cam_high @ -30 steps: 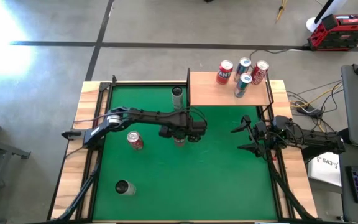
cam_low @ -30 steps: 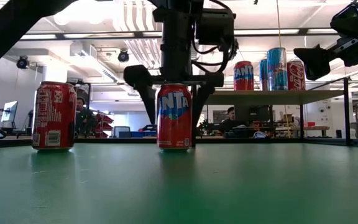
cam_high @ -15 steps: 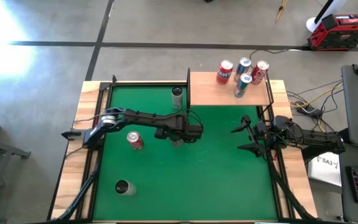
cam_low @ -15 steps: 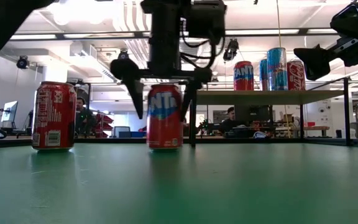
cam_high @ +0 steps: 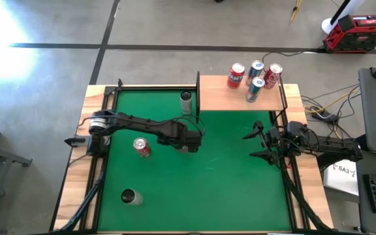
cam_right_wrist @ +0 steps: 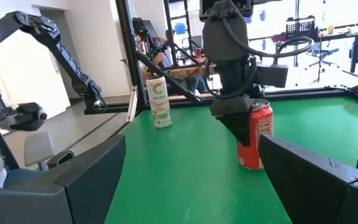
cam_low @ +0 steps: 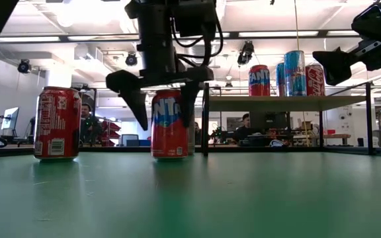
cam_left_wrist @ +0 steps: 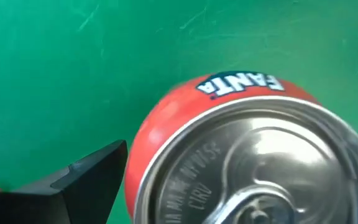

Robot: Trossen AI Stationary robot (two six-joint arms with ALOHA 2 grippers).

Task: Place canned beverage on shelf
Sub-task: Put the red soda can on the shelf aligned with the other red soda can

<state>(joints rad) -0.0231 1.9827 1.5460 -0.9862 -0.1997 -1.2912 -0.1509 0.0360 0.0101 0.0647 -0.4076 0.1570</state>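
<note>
A: Where does my left gripper (cam_low: pixel 159 109) stand?

B: Over the middle of the green mat (cam_high: pixel 227 183), lowered around the upright red Fanta can (cam_low: pixel 169 124). In the low view one finger hangs on each side of the can, spread wider than it and gripping nothing; the left wrist view looks down on the can's lid with one finger (cam_left_wrist: pixel 73 186) beside it.

A: And my right gripper (cam_high: pixel 256 145)?

B: It waits near the mat's right edge, below the shelf, with its jaws apart and empty.

A: Where is the shelf (cam_high: pixel 217 96)?

B: At the table's far right corner. Four cans (cam_high: pixel 256 79) stand on its board.

A: Other cans I can see?

B: A second red can (cam_high: pixel 141 147) toward the mat's left edge, a pale can (cam_high: pixel 187 102) at the far edge beside the shelf, and one can (cam_high: pixel 130 196) near the front left corner.
</note>
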